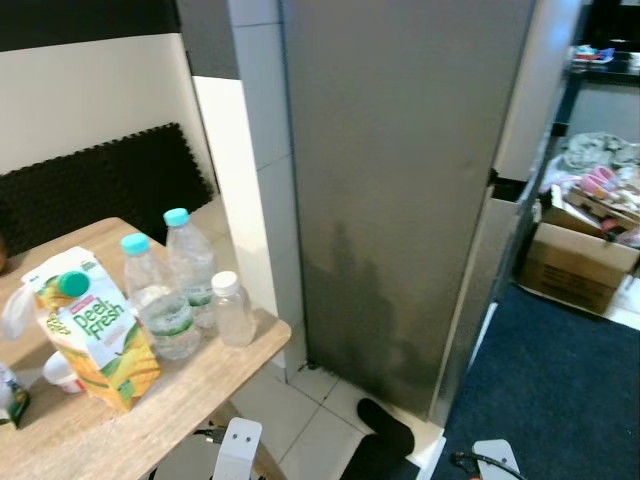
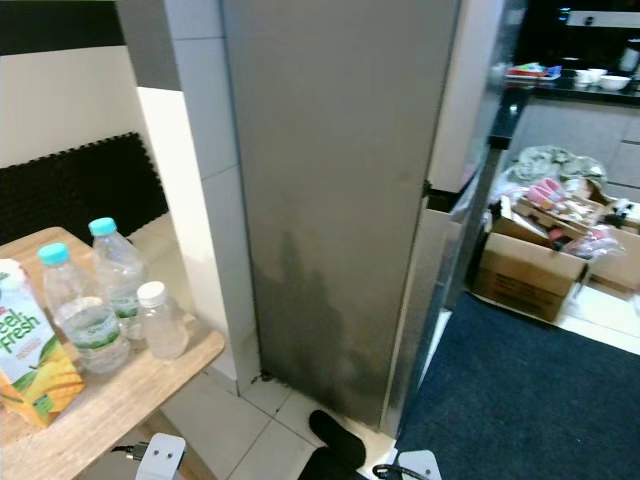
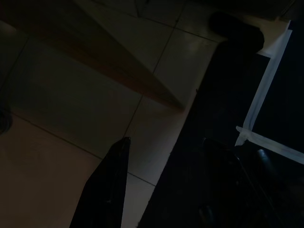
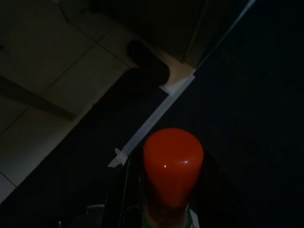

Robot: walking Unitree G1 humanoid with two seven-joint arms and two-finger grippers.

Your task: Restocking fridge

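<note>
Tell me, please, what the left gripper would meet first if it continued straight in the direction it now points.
Probably the tiled floor: the left gripper hangs pointing down at it beside the wooden table. Depth is unclear in the dark.

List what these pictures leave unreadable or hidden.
- Fridge contents: head views, closed door hides them.
- Red-capped bottle in the right gripper: right wrist view, body and label cut off by the edge.
- Juice carton: partly cut off in the right eye view.
- Left gripper: dark; finger state unclear.

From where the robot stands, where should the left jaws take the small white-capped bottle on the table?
Grip the small white-capped bottle around its clear straight body below the cap, coming from the table's open edge. It stands upright nearest that edge, with the two blue-capped bottles close behind it.
</note>
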